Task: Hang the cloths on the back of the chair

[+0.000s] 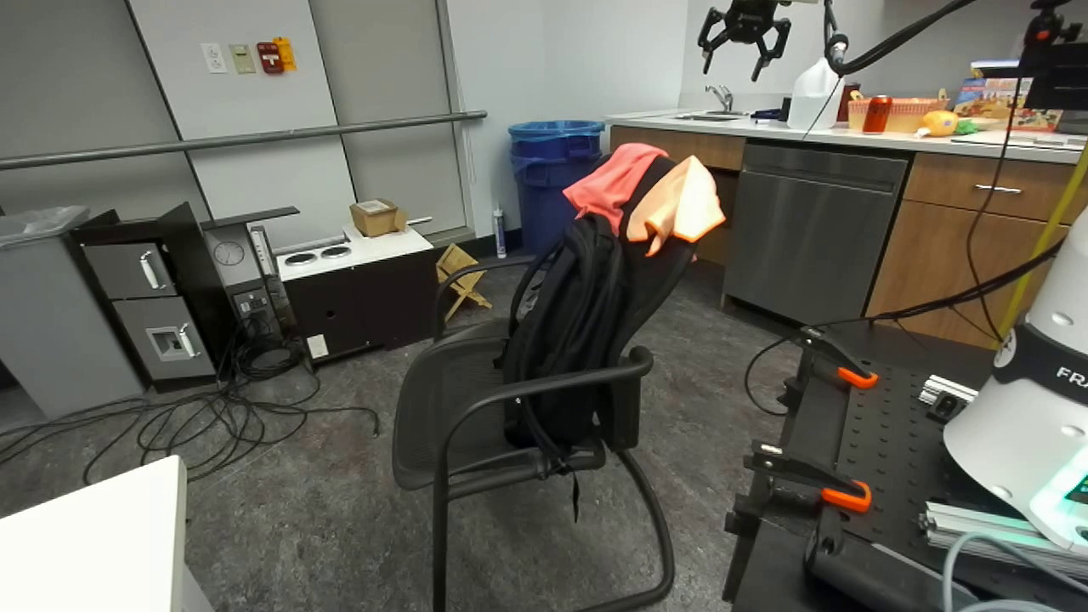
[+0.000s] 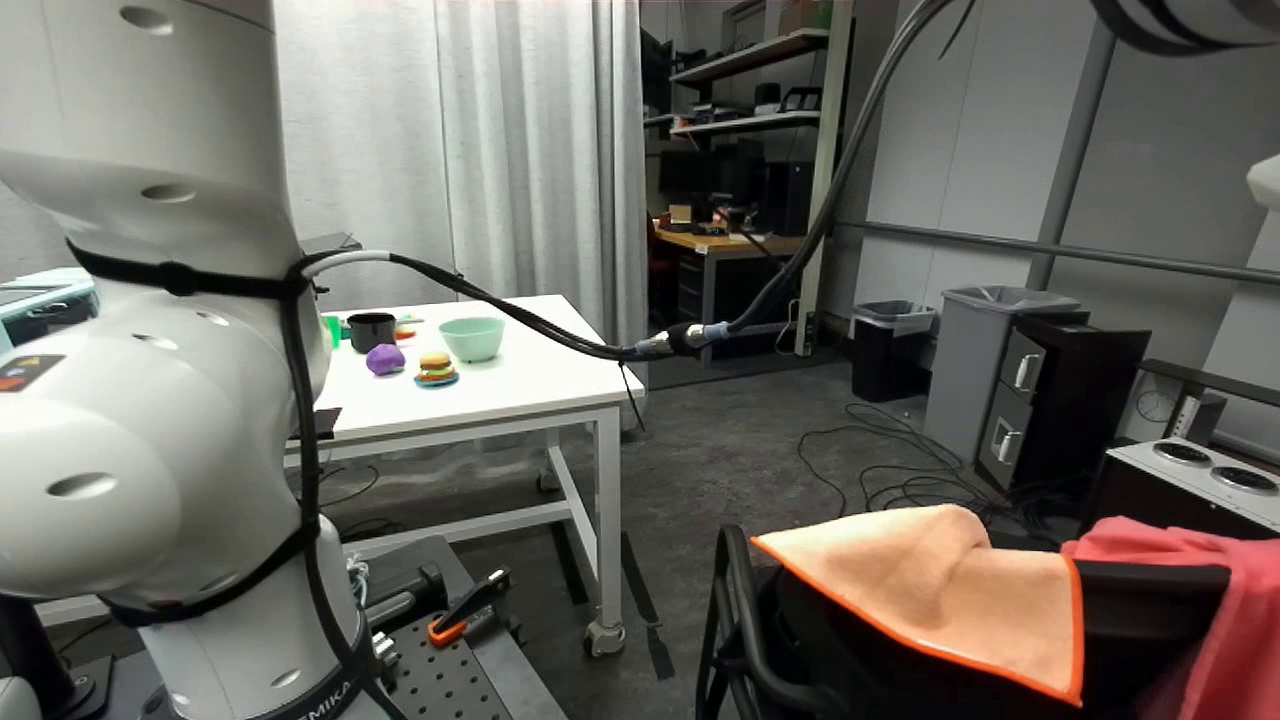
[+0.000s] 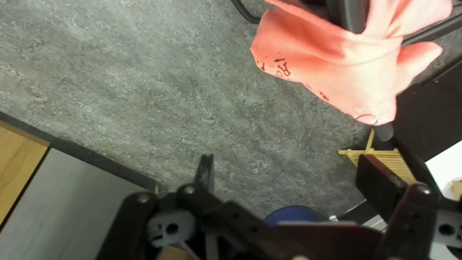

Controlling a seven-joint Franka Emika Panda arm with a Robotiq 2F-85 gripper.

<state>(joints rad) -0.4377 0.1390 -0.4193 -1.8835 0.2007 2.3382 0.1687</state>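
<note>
A black mesh chair (image 1: 455,408) stands on the floor; its back top also shows in an exterior view (image 2: 1150,600). A pink cloth (image 1: 616,183) and a light orange cloth (image 1: 677,200) with a bright orange edge lie draped side by side over the chair back. Both also show in an exterior view, the orange cloth (image 2: 935,590) and the pink cloth (image 2: 1245,580). In the wrist view a pink cloth (image 3: 325,54) with dark writing hangs at upper right. My gripper (image 1: 733,66) is open and empty, above and apart from the cloths; its wide-spread fingers (image 3: 287,162) show in the wrist view.
A black backpack (image 1: 565,331) hangs on the chair. A blue bin (image 1: 557,170) stands behind it. A counter (image 1: 901,144) holds a white jug (image 1: 814,95) and a red can (image 1: 877,115). A white table (image 2: 530,375) holds bowls and toy food. Cables (image 1: 246,425) lie on the floor.
</note>
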